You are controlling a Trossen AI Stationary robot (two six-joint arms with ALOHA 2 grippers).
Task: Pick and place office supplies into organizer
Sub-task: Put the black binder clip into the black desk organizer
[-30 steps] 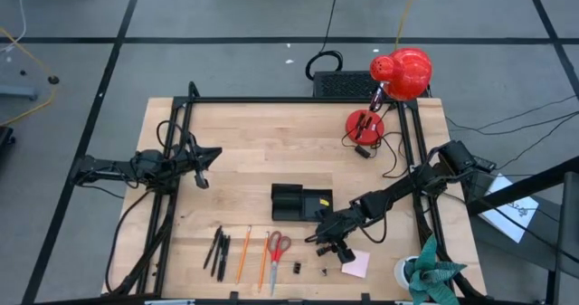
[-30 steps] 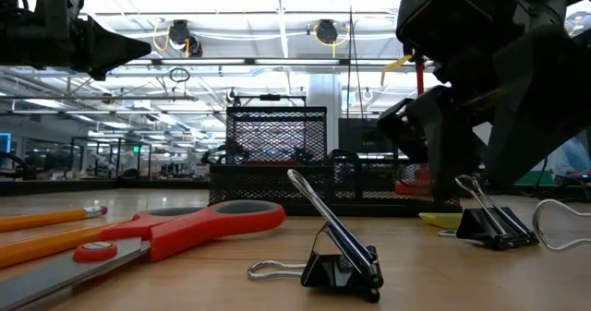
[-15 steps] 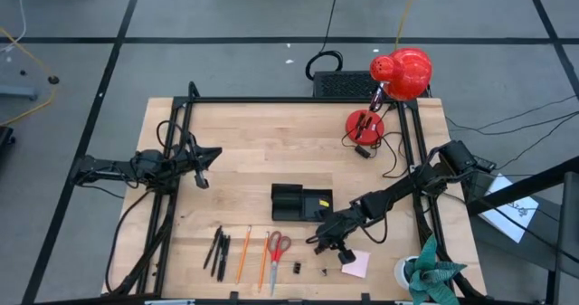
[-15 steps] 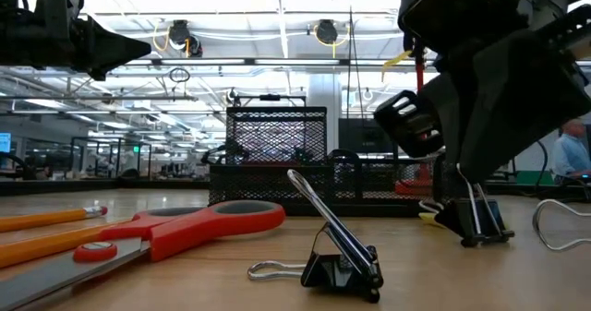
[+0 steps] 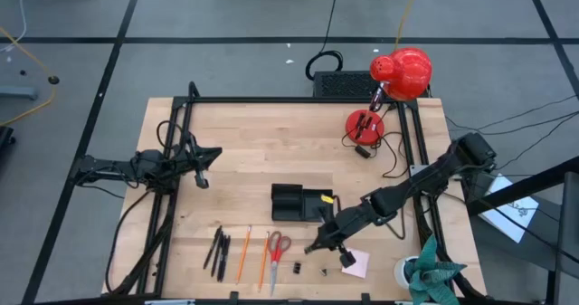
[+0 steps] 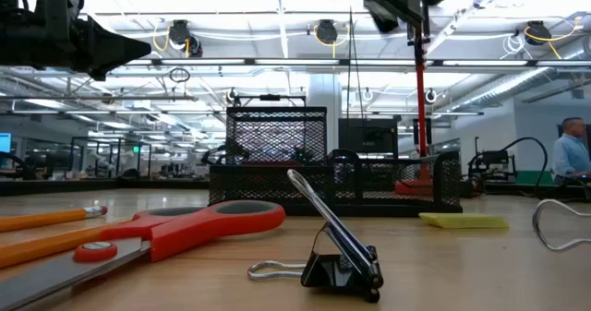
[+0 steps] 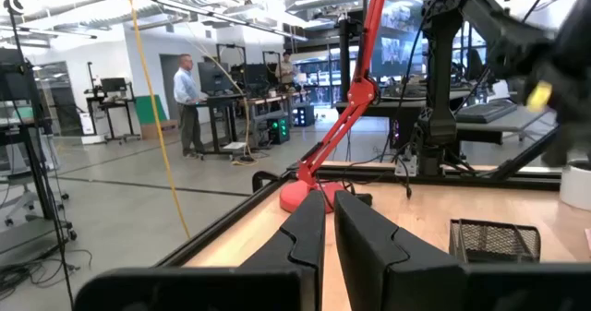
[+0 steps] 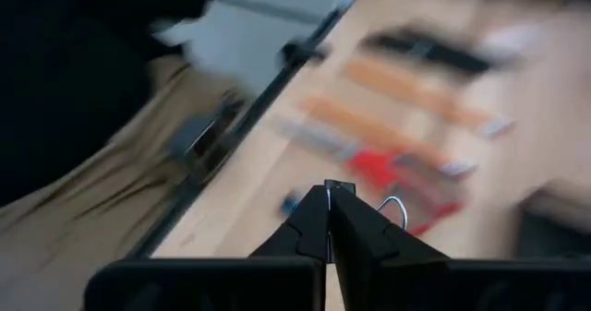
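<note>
High view shows us the tabletop (image 5: 271, 142) with the organizer (image 5: 301, 202), its long axis lying across the tabletop, just up and left of our right tool (image 5: 318, 245), the nearer one. That tool is pinched shut on a binder clip (image 8: 338, 187). Our left tool (image 5: 204, 165) waits well apart, fingers nearly together and empty.

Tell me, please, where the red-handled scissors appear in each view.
High view: scissors near the table's front edge, right of the pencils.
Low view: left foreground.
Left wrist view: not in it.
Right wrist view: probably the red blur.
Shared landmark: red desk lamp.
</note>
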